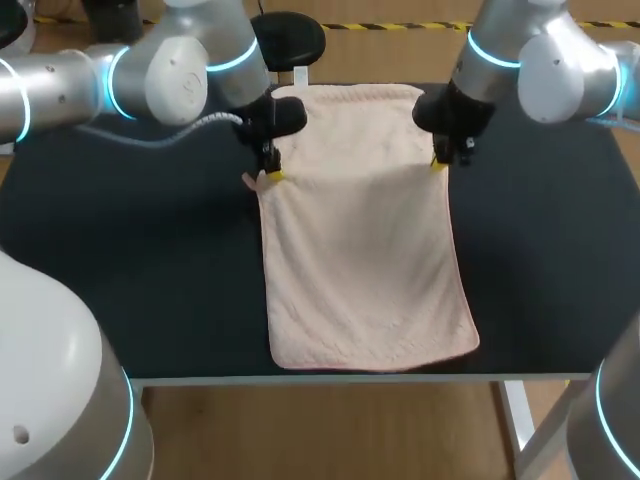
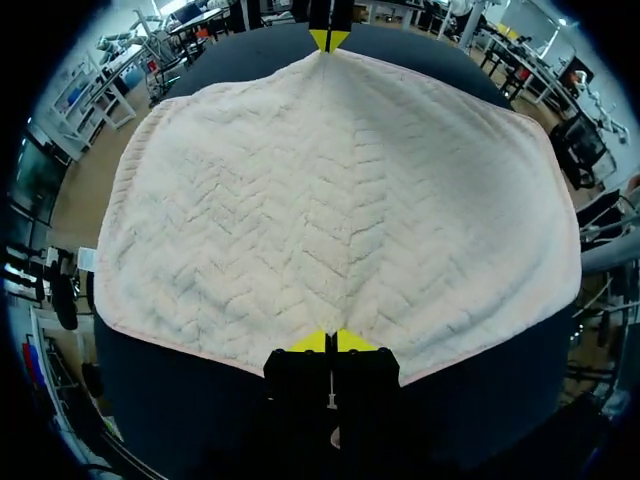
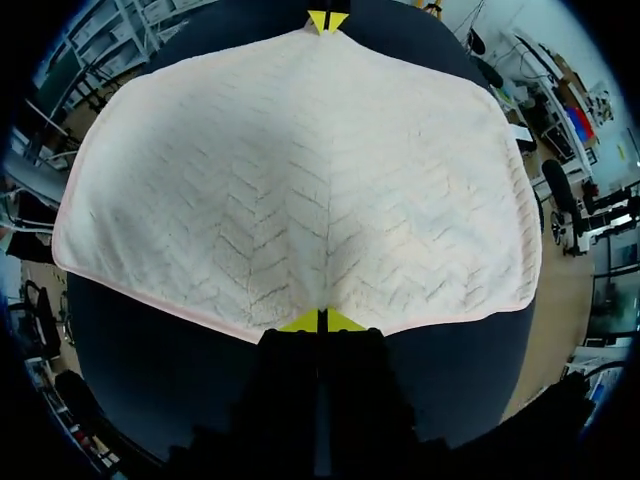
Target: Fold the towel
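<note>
On the dark table (image 1: 150,300), the pale pink towel (image 1: 365,260) lies lengthwise with its middle raised, near end close to the front edge, far end between the two arms. The left gripper (image 1: 272,176) and right gripper (image 1: 440,160) each have their yellow tips pressed together on one long edge of the towel, opposite one another and about midway along, so the step in hand appears to be the lift for the first fold. The next move probably calls for further raising both pinched edges evenly and carrying them in step, keeping the cloth taut so the hems align.
</note>
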